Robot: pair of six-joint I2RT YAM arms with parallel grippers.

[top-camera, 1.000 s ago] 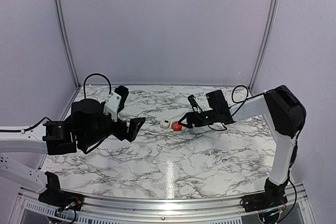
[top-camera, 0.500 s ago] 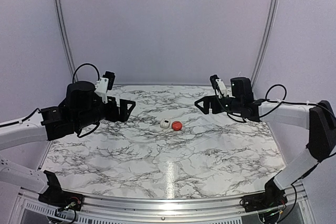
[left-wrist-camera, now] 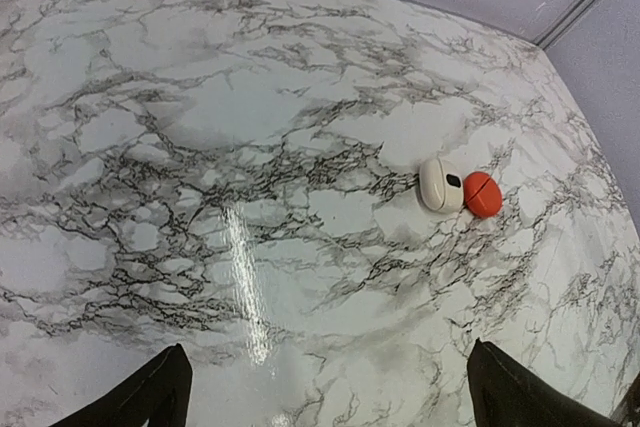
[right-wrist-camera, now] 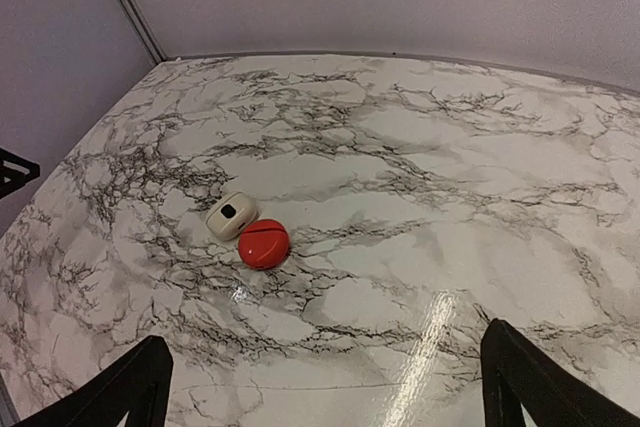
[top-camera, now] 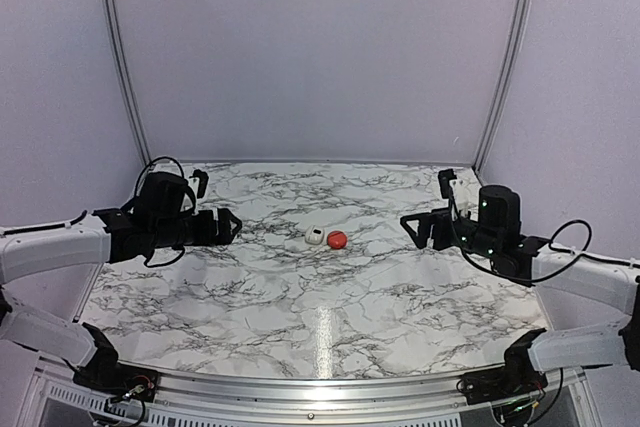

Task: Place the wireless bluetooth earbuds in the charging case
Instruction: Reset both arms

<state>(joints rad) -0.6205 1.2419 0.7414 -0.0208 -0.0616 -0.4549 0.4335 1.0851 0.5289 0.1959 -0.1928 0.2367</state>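
Note:
The white charging case (top-camera: pixel 316 237) lies on the marble table (top-camera: pixel 300 307) near its middle, touching a red ball-like object (top-camera: pixel 337 239) on its right. The case (left-wrist-camera: pixel 439 184) shows a small dark patch on top, and the red object (left-wrist-camera: pixel 482 194) has a thin seam line. Both also show in the right wrist view, the case (right-wrist-camera: pixel 231 216) upper left of the red object (right-wrist-camera: pixel 264 244). No earbuds are in view. My left gripper (top-camera: pixel 218 205) hangs open at the left, far from the case. My right gripper (top-camera: pixel 425 202) hangs open at the right, also well away. Both hold nothing.
Grey walls with corner rails (top-camera: pixel 118 67) close in the table on three sides. A bright light reflection (top-camera: pixel 325 332) lies on the marble in front of the two objects. The arm bases (top-camera: pixel 110 377) sit at the near edge.
Both arms have drawn back from the middle to their own sides. The right gripper, which was at the red object a second ago, has opened wider and moved off; the objects stayed put.

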